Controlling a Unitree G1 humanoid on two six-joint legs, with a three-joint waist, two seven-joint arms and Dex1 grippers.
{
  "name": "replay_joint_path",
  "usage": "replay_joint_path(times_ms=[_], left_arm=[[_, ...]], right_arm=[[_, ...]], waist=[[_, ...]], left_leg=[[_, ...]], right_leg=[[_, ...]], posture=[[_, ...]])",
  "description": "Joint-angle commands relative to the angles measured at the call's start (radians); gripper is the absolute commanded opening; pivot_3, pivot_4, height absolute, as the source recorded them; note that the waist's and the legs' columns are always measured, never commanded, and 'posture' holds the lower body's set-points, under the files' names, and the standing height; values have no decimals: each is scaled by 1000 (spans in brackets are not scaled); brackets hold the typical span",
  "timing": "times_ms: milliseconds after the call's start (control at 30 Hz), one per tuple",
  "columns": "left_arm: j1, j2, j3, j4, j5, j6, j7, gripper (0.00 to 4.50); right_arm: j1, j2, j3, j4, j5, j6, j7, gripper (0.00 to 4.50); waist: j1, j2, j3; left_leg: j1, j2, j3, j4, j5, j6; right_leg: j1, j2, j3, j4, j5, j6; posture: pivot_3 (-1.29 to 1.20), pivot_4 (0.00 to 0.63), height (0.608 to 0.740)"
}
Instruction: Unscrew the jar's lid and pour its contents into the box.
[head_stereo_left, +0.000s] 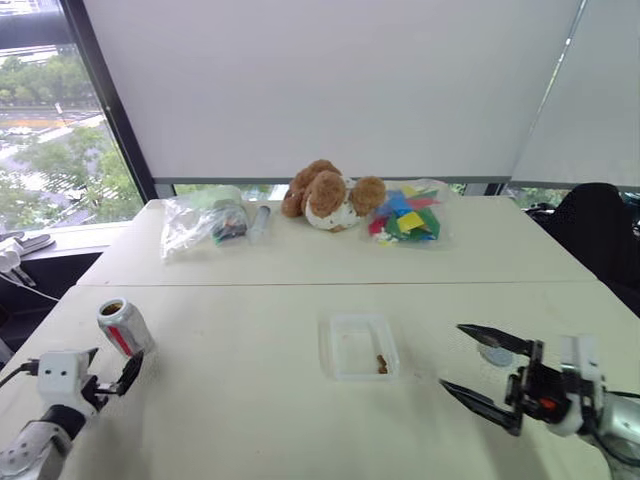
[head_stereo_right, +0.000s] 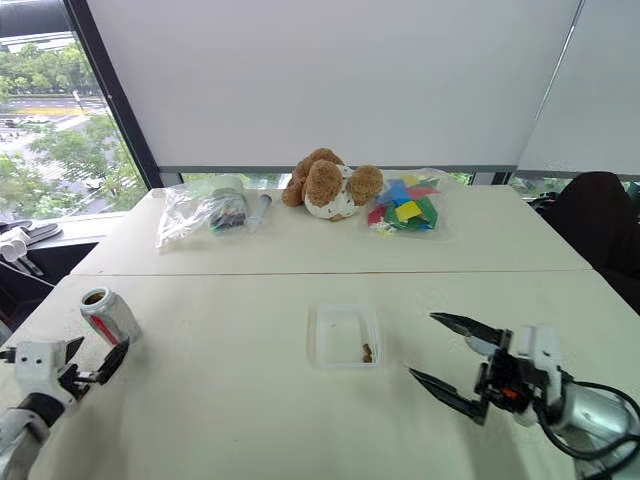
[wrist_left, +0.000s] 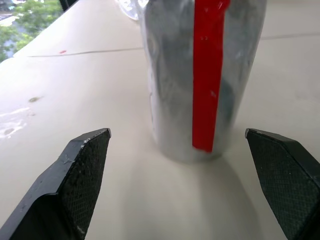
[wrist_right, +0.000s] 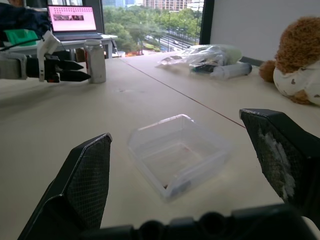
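Standing at left: jar (head_stereo_left: 124, 326) upright on the table (head_stereo_left: 250, 400), mouth uncovered, red stripe toward the left gripper (head_stereo_left: 112, 372).
Left gripper: fingers spread, empty, just short of the jar.
Far edge: clear bag (head_stereo_left: 203, 220), syringe (head_stereo_left: 259, 221), teddy (head_stereo_left: 328, 195), bag of coloured pieces (head_stereo_left: 408, 214), all well behind.
Middle: box (head_stereo_left: 358, 346), contents (head_stereo_left: 381, 364) in its near right corner, nothing blocking it.
Right: lid (head_stereo_left: 495, 354) flat on the table, between the fingers of the right gripper (head_stereo_left: 478, 367), which gape wide and hold nothing.

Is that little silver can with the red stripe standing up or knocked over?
Standing upright. The silver-grey metallic jar with the red stripe rests on its base on the white table, its dark open top facing up.
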Motion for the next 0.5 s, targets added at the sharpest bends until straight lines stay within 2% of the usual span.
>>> replay_joint_path(times_ms=[33,100,167,233,333,500], left_arm=[[98,93,56,-123,-5,-18,-135,4459],[174,136,53,-197,-1,-30,-220,4459],[257,188,20,-282,168,-206,-249,4459],[316,226,8,-377,152,-234,-335,4459],[353,245,4,-468,95,-182,-398,4459],[322,246,8,-475,46,-95,-433,4459]], right_arm=[[27,-63,-95,26,26,-37,74,4500],[31,-98,-122,40,36,-22,96,4500],[19,-141,-137,53,49,21,115,4500],[-11,-181,-134,65,65,62,129,4500],[-40,-215,-104,76,57,82,170,4500],[-108,-205,-57,70,36,84,164,4500]], waist=[[-1,0,0],[0,0,0],[0,1,0],[1,2,-1],[2,3,-2],[1,4,-2]], left_leg=[[0,0,0,0,0,0],[0,1,1,0,0,0],[0,1,1,-1,-2,-2],[-1,2,2,-5,-2,-3],[-1,2,3,-7,-2,-3],[-1,3,3,-12,0,1]], right_leg=[[0,0,0,-1,-1,-1],[0,0,0,-3,-2,-4],[1,-2,0,-4,-2,-4],[1,-3,2,-11,-1,-6],[1,-4,2,-13,-1,-6],[-2,-2,0,-14,-2,-5]], posture=[[0,150,740],[0,150,740],[0,150,740],[0,150,740],[0,150,740],[0,150,740]])
